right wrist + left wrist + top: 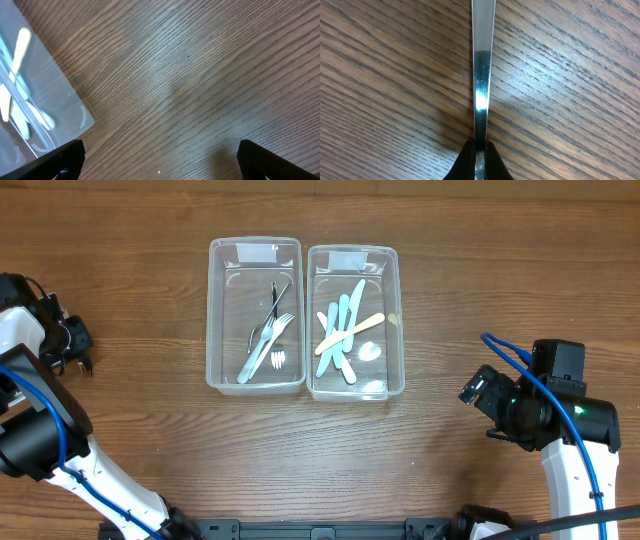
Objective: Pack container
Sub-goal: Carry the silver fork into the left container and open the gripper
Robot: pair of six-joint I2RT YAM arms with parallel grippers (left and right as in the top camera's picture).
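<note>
Two clear plastic containers stand side by side at the table's middle. The left container (218, 310) holds metal forks (268, 340). The right container (394, 320) holds blue and cream plastic cutlery (340, 330); its corner shows in the right wrist view (75, 107). My left gripper (82, 352) is at the far left table edge; in the left wrist view its jaws (479, 157) are shut on a shiny metal utensil handle (481, 75) above bare wood. My right gripper (478, 395) is open and empty, right of the containers (160, 157).
Blue cables run along both arms (520, 365). Bare wood table (130, 450) lies around the containers. The utensil's far end is out of view in the left wrist view.
</note>
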